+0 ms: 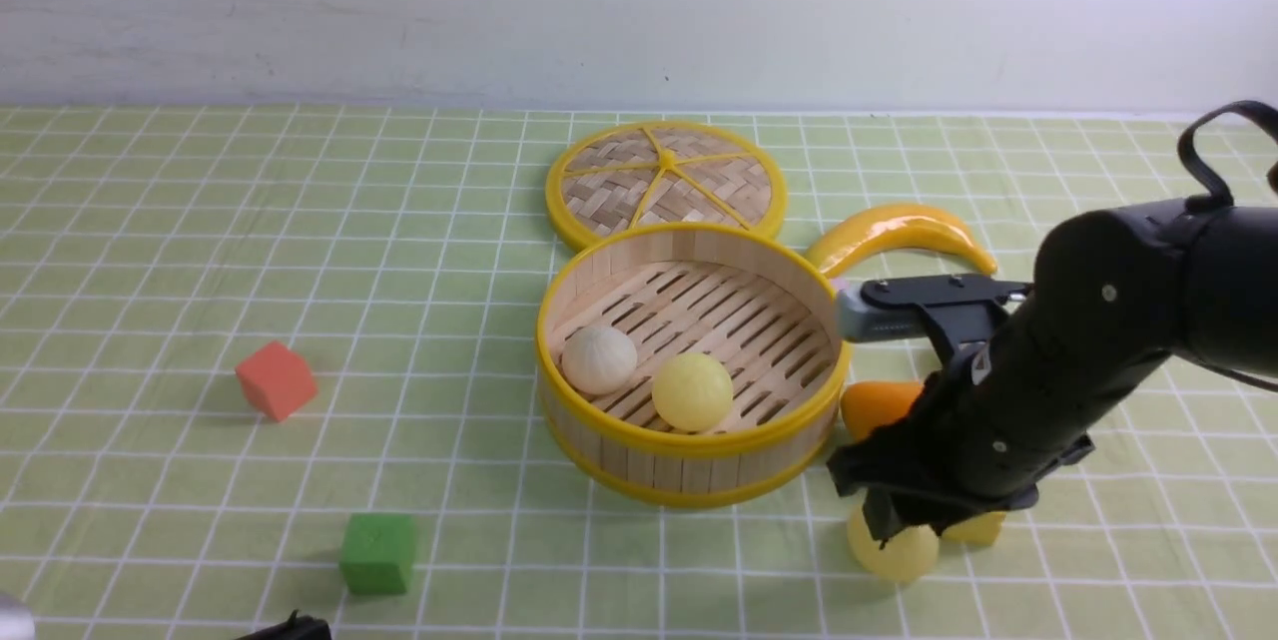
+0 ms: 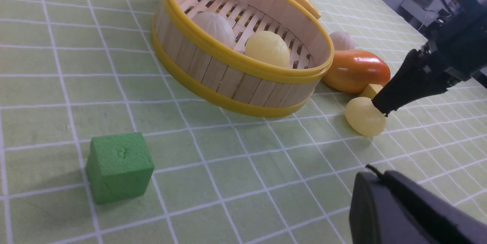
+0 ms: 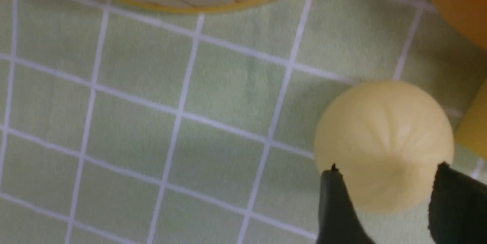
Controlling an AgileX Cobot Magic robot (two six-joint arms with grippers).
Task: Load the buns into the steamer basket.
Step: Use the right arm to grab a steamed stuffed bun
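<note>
- In the front view, the basket [image 1: 689,440] is sitting on the green cloth [image 1: 200,271]. A white bun [image 1: 599,358] and a yellow bun [image 1: 692,390] are lying inside it.
- A loose bun [image 1: 894,550], also yellow, is lying on the cloth to the right of the basket, nearer the robot. It is lying just beside a yellow cube [image 1: 973,528] and near the mango [image 1: 879,405].
- The right gripper [image 1: 904,525] is reaching down onto the loose bun.
- The left gripper [image 1: 290,625] is only just showing at the bottom edge.
- In the left wrist view, the left gripper [image 2: 399,206] is pressing its fingers together on nothing.
- The right gripper [image 2: 384,105] is touching the loose bun [image 2: 363,122].
- A last bun [image 2: 342,40], white, is sitting behind the mango [image 2: 355,70], outside the basket [image 2: 228,80].
- In the right wrist view, the two fingers [image 3: 336,206] are standing apart, one on each side of the loose bun [image 3: 384,141]. They are not squeezing it.
</note>
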